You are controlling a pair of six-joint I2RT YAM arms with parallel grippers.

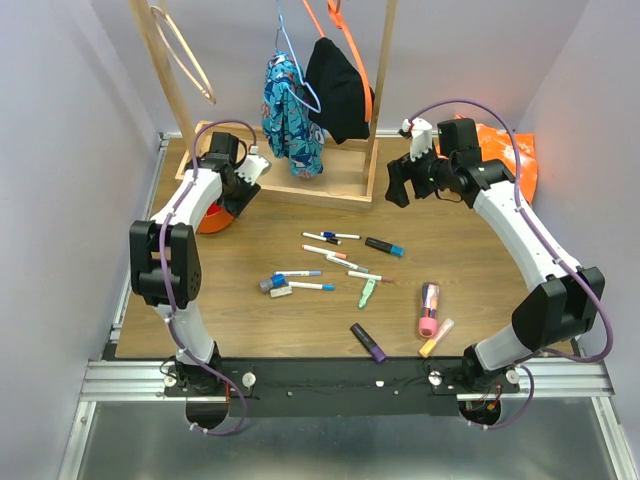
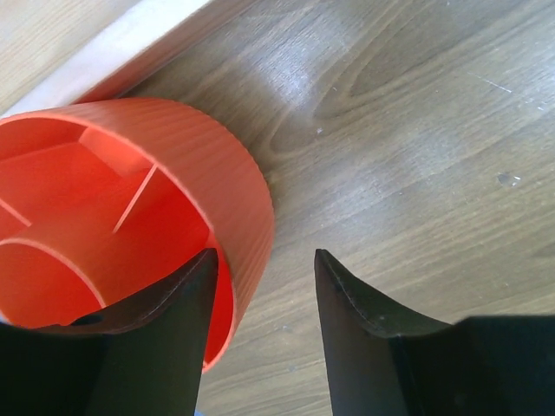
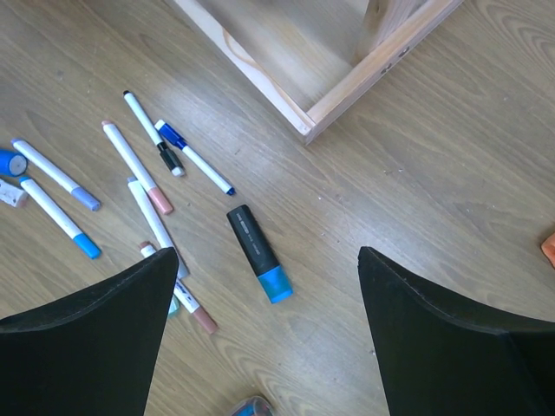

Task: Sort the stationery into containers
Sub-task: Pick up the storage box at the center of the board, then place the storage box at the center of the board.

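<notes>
The orange cup [image 1: 212, 218] with inner dividers stands at the far left of the table, and it fills the left of the left wrist view [image 2: 130, 208]. My left gripper [image 1: 238, 200] is open at the cup's right rim [image 2: 264, 256]: one finger over the opening, the other outside, with the wall between them and not pinched. My right gripper [image 1: 398, 186] is open and empty, high above a black highlighter with a blue cap [image 3: 258, 253] [image 1: 384, 246]. Thin pens [image 1: 330, 238] and a mint-green piece [image 1: 367, 291] lie mid-table, and purple [image 1: 368, 342] and pink [image 1: 429, 308] highlighters lie near the front edge.
A wooden rack base [image 1: 320, 180] with hanging clothes [image 1: 295, 110] stands at the back centre; its corner shows in the right wrist view [image 3: 347, 87]. An orange plastic bag [image 1: 512, 152] lies at the back right. Several pens [image 3: 139, 169] lie left of the black highlighter.
</notes>
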